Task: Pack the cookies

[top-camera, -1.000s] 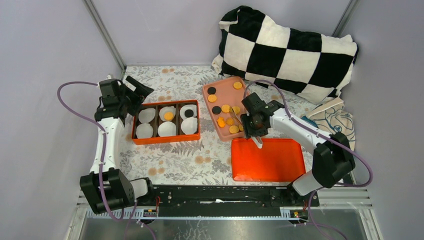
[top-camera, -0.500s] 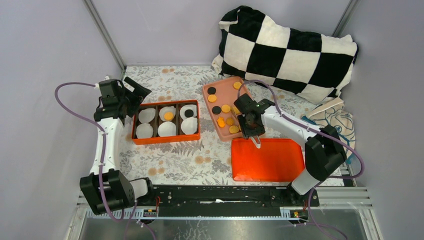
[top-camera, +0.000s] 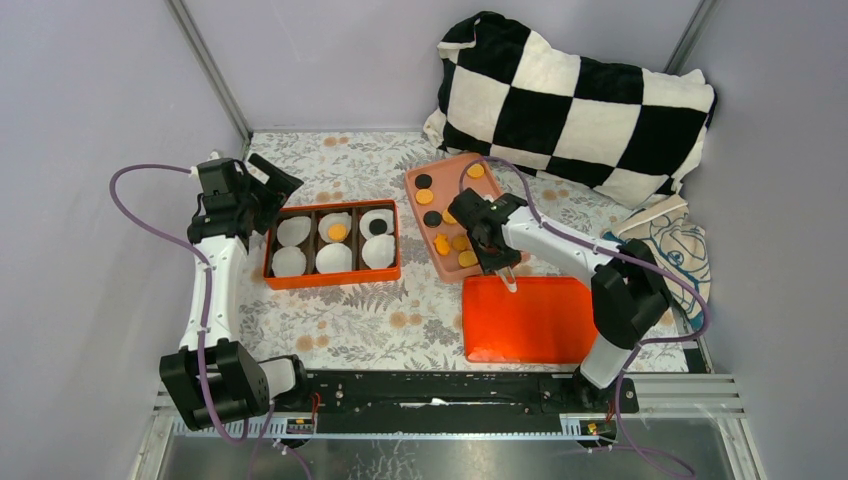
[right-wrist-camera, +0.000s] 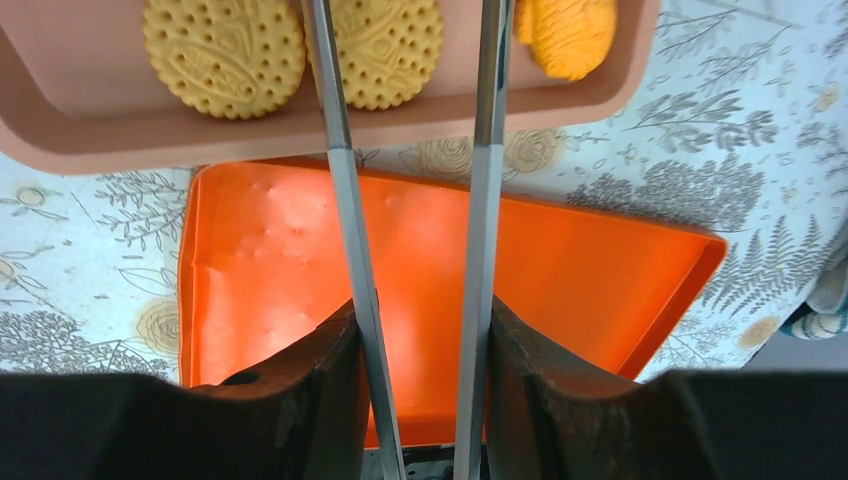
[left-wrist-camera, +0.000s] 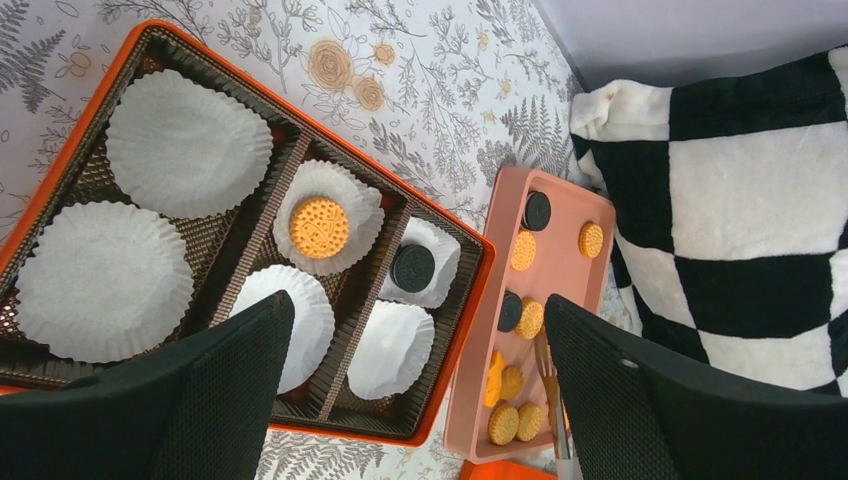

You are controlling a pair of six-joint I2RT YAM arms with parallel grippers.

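The right gripper holds metal tongs, a golden cookie showing between their thin arms at the pink tray's near rim, above the orange lid. The left gripper, open, hangs over the orange box, where two cookies sit in liners.

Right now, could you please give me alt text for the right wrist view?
Metal tongs in the right gripper reach over a pink tray, straddling a round golden cookie; a shallow orange tray lies beneath them.
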